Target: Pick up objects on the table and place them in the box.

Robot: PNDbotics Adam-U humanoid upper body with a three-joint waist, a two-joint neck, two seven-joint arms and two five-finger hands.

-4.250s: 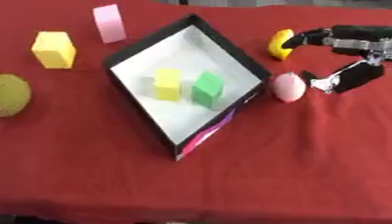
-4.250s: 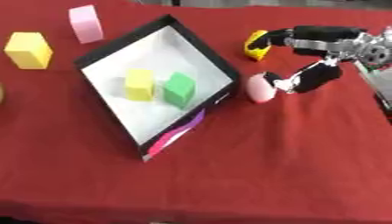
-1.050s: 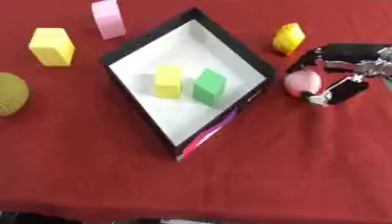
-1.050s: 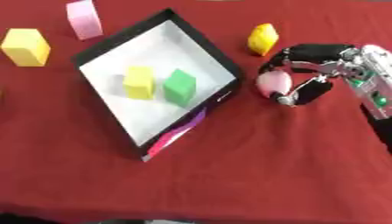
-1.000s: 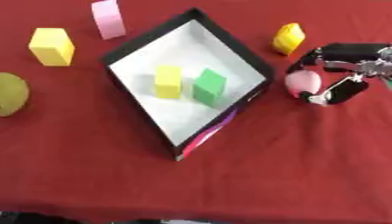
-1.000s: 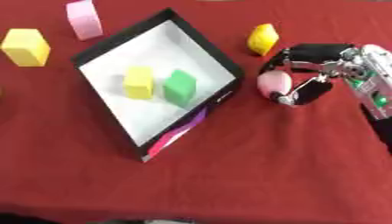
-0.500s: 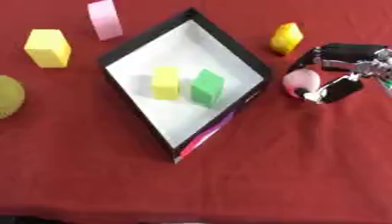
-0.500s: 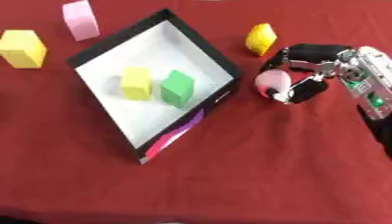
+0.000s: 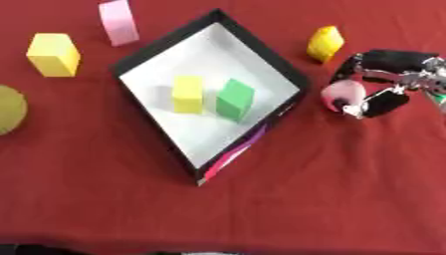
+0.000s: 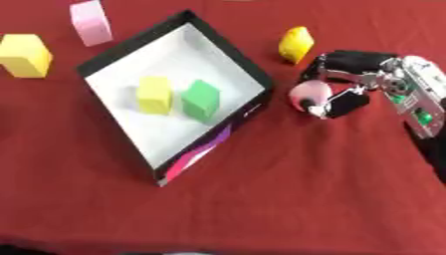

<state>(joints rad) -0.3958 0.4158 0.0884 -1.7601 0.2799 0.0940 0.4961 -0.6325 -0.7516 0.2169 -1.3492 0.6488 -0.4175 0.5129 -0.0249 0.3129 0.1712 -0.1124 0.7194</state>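
A small pink rounded object (image 10: 309, 94) sits on the red tablecloth (image 9: 348, 199) just beside the right-hand corner of the box, caught between the curled fingers and thumb of the robot's right hand (image 10: 348, 82). The black fingers (image 10: 350, 60) arch over the far side of the pink object while the thumb closes in from the near side, so the hand pinches it from both sides; whether the object is lifted clear of the cloth cannot be told. The silver and black wrist runs off toward the right edge of the view.

The shallow black-walled box with a white floor (image 9: 157, 55) lies turned like a diamond at the centre of the table. Inside it, a yellow block (image 9: 187, 93) and a green block (image 9: 235, 99) stand side by side, close together near the middle of the floor. A strip of pink and purple shows along the box's near right wall.

A yellow lemon rests on the cloth just beyond the right hand. To the left of the box, well apart from it, stand a yellow cube (image 9: 54, 55) and a pale pink upright block (image 9: 118, 22). A yellow-green rounded object (image 9: 10, 108) is cut by the left edge of the left eye view.
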